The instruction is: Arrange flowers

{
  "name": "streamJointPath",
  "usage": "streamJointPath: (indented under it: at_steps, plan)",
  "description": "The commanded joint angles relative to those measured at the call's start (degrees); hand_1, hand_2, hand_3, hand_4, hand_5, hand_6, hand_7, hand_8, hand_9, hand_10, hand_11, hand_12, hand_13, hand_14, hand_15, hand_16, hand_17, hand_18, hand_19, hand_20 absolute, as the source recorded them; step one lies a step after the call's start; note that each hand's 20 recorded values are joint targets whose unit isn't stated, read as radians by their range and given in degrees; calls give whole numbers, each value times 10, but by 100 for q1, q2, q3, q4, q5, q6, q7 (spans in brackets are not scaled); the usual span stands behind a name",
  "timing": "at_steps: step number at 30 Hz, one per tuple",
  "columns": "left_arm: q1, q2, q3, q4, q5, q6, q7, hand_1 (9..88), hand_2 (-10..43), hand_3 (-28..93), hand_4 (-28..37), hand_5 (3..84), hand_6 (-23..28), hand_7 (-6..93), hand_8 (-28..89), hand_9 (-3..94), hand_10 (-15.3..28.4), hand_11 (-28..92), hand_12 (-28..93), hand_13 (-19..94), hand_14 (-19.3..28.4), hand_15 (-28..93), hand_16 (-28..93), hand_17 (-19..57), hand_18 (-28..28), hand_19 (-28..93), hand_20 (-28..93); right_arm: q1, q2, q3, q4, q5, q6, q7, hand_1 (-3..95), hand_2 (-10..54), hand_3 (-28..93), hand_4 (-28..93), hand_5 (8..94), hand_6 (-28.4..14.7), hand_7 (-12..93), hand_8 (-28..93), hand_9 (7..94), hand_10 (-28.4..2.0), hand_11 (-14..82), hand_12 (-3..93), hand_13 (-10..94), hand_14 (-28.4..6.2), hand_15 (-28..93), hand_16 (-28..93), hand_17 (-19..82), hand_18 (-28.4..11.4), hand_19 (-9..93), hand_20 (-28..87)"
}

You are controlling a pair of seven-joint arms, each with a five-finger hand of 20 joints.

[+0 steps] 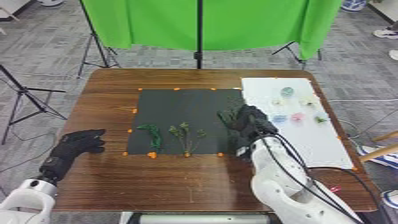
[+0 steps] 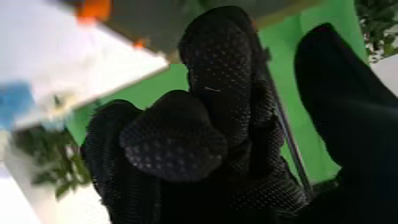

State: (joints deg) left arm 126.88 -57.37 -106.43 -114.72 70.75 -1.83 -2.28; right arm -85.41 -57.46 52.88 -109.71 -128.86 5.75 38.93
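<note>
Six small blooms lie on the white board (image 1: 306, 145) in the head view, on the desk's (image 1: 107, 185) right side: a greenish-blue bloom (image 1: 287, 91) farthest off, two pale ones nearer, then a blue bloom (image 1: 280, 118), a pink bloom (image 1: 298, 117) and a whitish bloom (image 1: 321, 119) with green. The black mat (image 1: 178, 107) beside the board bears the greenery: a bright green curled stem (image 1: 155, 136), thin branching sprigs (image 1: 185, 134) next to it, and a leafy stem (image 1: 227, 118) by the right hand (image 1: 254, 121). The right wrist view gives that hand close up: the thumb (image 2: 342, 100) stands apart from the fingers (image 2: 218, 55), which lie close together and partly bent, with a gap between; beyond are blurred dark leaves (image 2: 53, 160) and a blue patch (image 2: 13, 102). Whether the hand touches the leafy stem, I cannot tell. The left hand (image 1: 82, 141) is over the desk, left of the mat, its fingers loosely extended. Orange tape (image 1: 152, 155) marks the mat's edges. The right hand and its arm cover part of the mat's right edge and the board's near left side, with dark cables along the arm. A green cloth (image 1: 151, 25) hangs beyond the desk.
</note>
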Motion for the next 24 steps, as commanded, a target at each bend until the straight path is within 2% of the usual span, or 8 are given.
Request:
streamJointPath:
  at_steps: [1,14,24]
  plan:
    - [48,-38,52,36,34,-116,-92,331,78,632,-118,492,61,118,-58,512,154,255,145,442,206,348,-5,104,161,254,239,-12,32,-128,21,8,-267,-81,338,-95,657,-28,795,-47,175,-64,893,-129,420,269,937,-19,604,333,699,-118,932,568]
    - [106,-88,13,12,34,-113,-102,332,79,630,-118,492,60,118,-59,511,154,256,145,442,205,348,-5,103,161,254,239,-27,92,-282,-255,476,-566,-148,323,-85,661,-32,792,-47,159,-65,902,-130,414,272,937,-22,612,323,701,-121,932,568]
    - [98,-93,3,23,32,-139,-118,334,79,629,-117,492,61,118,-59,511,155,255,145,441,205,347,-5,103,161,254,238,-217,127,-217,-448,575,-586,-174,320,-74,660,-31,791,-48,158,-63,904,-131,412,273,937,-22,612,321,701,-123,932,569]
